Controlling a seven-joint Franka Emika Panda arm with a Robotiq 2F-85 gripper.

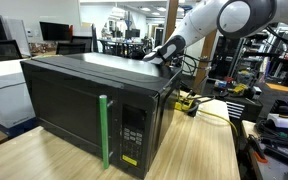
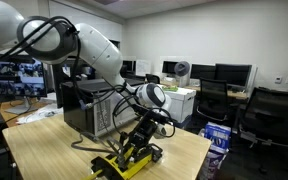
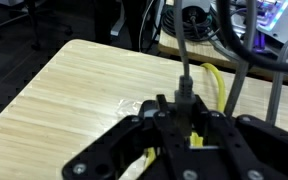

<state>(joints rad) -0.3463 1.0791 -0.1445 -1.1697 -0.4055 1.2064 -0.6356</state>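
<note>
My gripper (image 3: 181, 103) is shut on a grey plug (image 3: 184, 92), and the plug's grey cord (image 3: 183, 55) runs away from the fingers. Directly beneath the jaws lies a yellow power strip (image 3: 195, 136) on the wooden table (image 3: 74, 85). In the first exterior view the gripper (image 2: 144, 126) (image 1: 156, 58) hangs behind a black microwave (image 1: 79, 95) (image 2: 84, 110), just above the yellow power strip (image 2: 132, 160) (image 1: 189, 102). Whether the plug's prongs are seated in the strip is hidden by the fingers.
The microwave has a green handle (image 1: 104, 131). A yellow cable (image 3: 220, 85) trails over the table's far edge, and further grey cords loop above the table. A scrap of clear plastic (image 3: 132, 106) lies beside the jaws. Desks, monitors and office chairs (image 2: 269, 115) surround the table.
</note>
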